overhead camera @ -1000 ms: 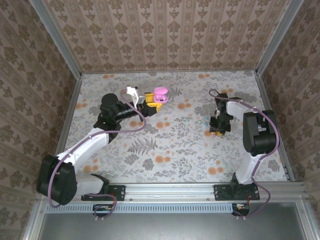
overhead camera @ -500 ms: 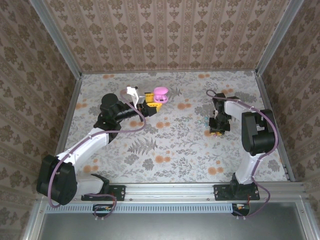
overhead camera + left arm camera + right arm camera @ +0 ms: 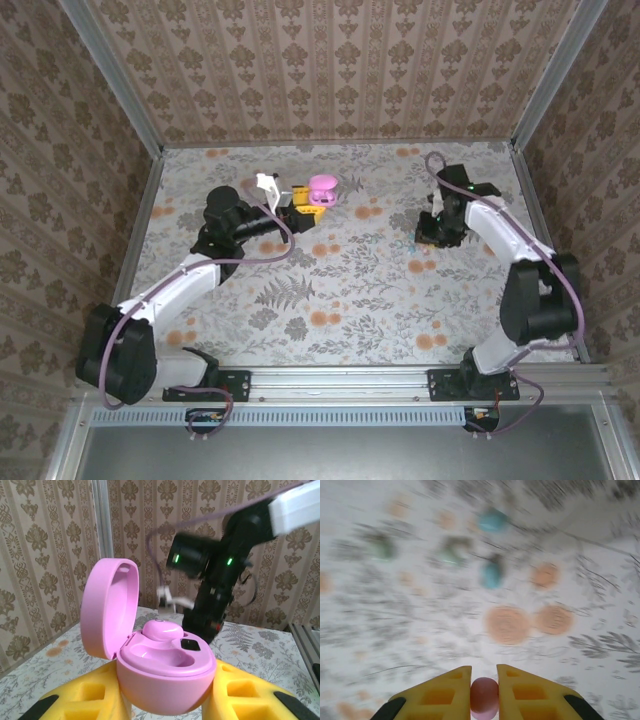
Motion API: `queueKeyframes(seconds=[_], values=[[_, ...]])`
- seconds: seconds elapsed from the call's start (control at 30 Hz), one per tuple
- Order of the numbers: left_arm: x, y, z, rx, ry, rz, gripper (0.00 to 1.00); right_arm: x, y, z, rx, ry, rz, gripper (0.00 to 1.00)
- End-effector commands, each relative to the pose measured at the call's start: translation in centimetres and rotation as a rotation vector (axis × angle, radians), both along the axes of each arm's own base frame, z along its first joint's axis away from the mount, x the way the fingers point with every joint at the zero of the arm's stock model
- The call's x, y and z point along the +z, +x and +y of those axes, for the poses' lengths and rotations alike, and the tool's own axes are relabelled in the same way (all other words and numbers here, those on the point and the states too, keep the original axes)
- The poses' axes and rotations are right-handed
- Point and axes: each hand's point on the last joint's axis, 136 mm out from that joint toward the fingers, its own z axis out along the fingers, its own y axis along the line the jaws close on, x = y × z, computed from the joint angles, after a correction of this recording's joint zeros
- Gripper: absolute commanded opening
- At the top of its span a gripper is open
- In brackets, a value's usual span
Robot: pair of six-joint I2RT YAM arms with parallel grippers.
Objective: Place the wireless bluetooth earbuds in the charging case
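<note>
The left gripper (image 3: 309, 199) is clamped on the base of the open pink charging case (image 3: 165, 670) at the far side of the table (image 3: 340, 300). The lid stands tilted back, one pink earbud (image 3: 162, 629) is seated in the far socket, and the near socket (image 3: 149, 655) lies bare. The right gripper (image 3: 484, 679) is closed on a second pink earbud (image 3: 484, 692), pinched between its yellow fingertips above the floral surface, well apart from the case on the right side; that wrist view is motion-blurred.
</note>
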Motion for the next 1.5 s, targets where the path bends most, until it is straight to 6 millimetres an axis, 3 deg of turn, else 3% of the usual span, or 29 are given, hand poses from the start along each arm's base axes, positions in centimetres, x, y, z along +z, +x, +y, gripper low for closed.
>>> queueKeyframes(seconds=[0.0,0.1,0.23,0.43,0.57,0.77,1.47], values=[[2.0,0.5,-0.1,0.001,-0.038,-0.077,0.27,9.0,1.0,5.7,0.075,0.328,-0.211,0.19],[1.9,0.7,-0.3,-0.005,-0.045,-0.071,0.27,15.0,1.3,9.3,0.173,0.481,-0.342,0.2],[1.8,0.9,-0.5,-0.01,-0.05,-0.069,0.27,20.6,1.5,13.1,0.28,0.577,-0.466,0.21],[1.6,1.2,-0.7,-0.01,-0.056,-0.055,0.27,24.4,1.7,18.5,0.394,0.694,-0.539,0.21],[1.3,1.3,-0.7,-0.004,-0.056,-0.043,0.27,24.7,1.6,20.6,0.439,0.708,-0.531,0.21],[1.3,1.5,-0.5,0.015,-0.059,-0.034,0.27,24.1,0.8,21.9,0.468,0.684,-0.518,0.21],[2.1,1.6,-0.5,0.027,-0.076,-0.035,0.27,21.6,0.1,22.5,0.472,0.542,-0.506,0.2]])
